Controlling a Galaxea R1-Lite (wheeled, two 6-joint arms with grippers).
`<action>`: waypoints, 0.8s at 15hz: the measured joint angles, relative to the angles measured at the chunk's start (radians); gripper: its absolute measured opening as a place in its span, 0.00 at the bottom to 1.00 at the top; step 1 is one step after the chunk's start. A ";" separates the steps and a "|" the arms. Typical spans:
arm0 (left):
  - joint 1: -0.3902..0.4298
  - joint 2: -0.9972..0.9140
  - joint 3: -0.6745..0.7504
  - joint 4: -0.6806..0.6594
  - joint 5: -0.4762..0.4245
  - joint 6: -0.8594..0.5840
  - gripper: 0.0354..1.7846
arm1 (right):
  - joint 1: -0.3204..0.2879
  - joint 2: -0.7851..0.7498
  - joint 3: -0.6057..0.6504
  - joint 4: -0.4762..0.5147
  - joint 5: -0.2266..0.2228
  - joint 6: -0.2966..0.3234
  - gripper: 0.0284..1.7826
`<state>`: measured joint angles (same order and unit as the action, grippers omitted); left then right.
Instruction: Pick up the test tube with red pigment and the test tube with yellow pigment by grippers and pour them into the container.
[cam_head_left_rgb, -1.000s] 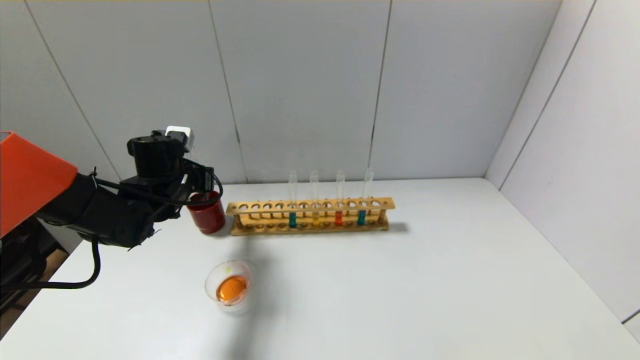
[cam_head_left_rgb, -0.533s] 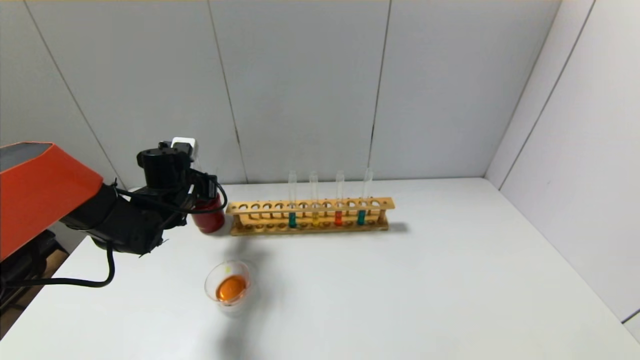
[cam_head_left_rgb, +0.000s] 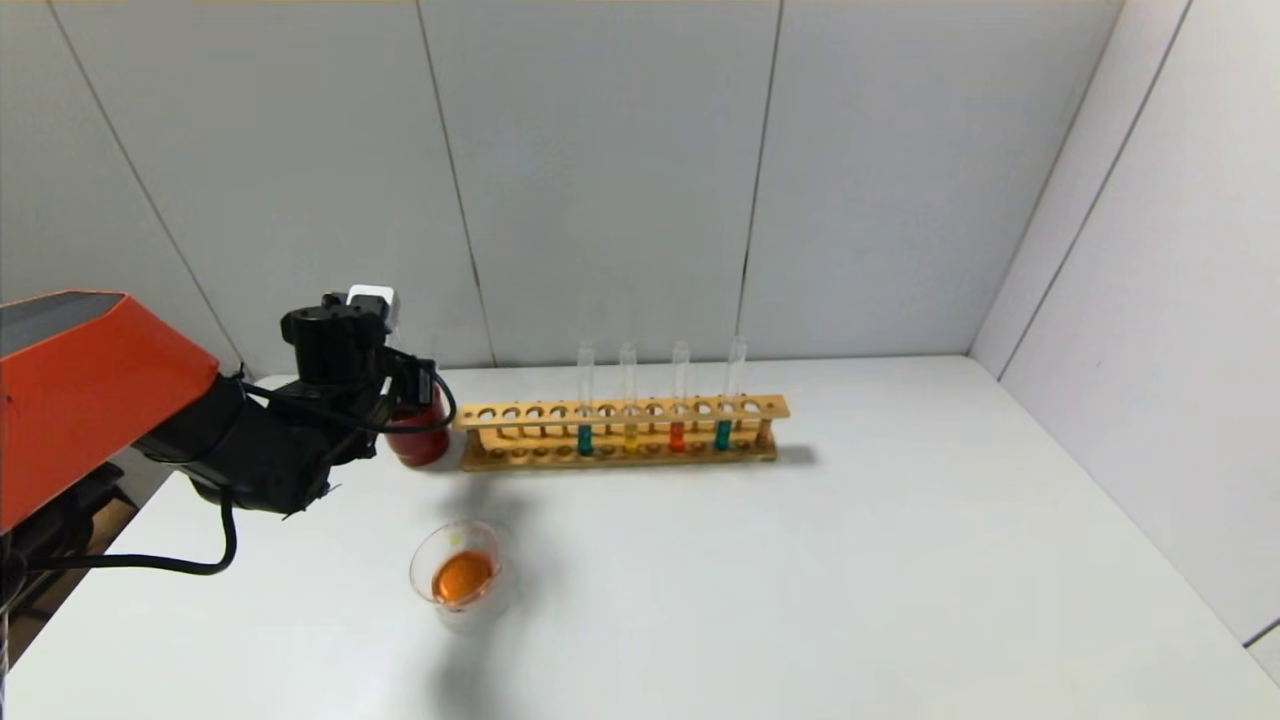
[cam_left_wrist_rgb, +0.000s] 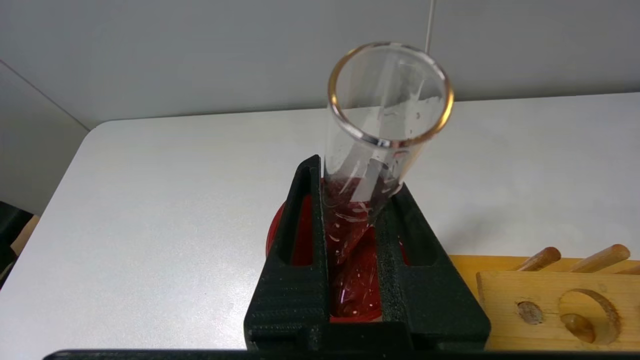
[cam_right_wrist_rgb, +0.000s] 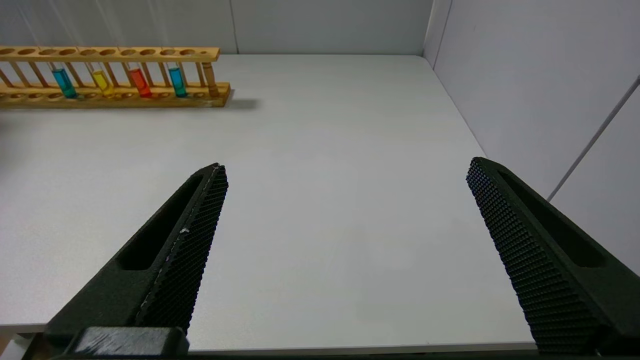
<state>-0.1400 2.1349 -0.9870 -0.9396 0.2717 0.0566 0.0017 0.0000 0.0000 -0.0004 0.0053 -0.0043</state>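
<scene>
While the red tube (cam_head_left_rgb: 677, 436) and yellow tube (cam_head_left_rgb: 630, 438) stand upright in the rack (cam_head_left_rgb: 620, 432) between two teal tubes (cam_head_left_rgb: 585, 440), the dish (cam_head_left_rgb: 458, 574) sits nearer on the desk (cam_head_left_rgb: 800, 580), holding orange liquid. At the rack's left end, the left gripper (cam_left_wrist_rgb: 350, 240) pinches an empty tube (cam_left_wrist_rgb: 380, 135) over a dark red cup (cam_head_left_rgb: 420, 443). Well apart, the right gripper (cam_right_wrist_rgb: 345, 220) hangs with fingers (cam_right_wrist_rgb: 200, 210) spread wide.

Looks like a lab bench setup: my cameras see a wooden test tube rack (cam_head_left_rgb: 620, 433) holding glass tubes of coloured liquid, on a plain white table (cam_head_left_rgb: 800, 580) boxed in by grey wall panels (cam_head_left_rgb: 600, 180).
</scene>
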 joint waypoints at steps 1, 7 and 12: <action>0.000 0.001 0.000 -0.002 0.001 0.000 0.19 | 0.000 0.000 0.000 0.000 0.000 0.000 0.98; 0.004 -0.007 0.004 -0.024 0.002 0.012 0.61 | 0.000 0.000 0.000 0.000 0.000 0.000 0.98; 0.004 -0.059 0.001 -0.004 0.002 0.034 0.95 | 0.000 0.000 0.000 0.000 0.000 0.000 0.98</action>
<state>-0.1360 2.0762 -0.9862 -0.9432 0.2740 0.0909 0.0017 0.0000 0.0000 -0.0009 0.0053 -0.0043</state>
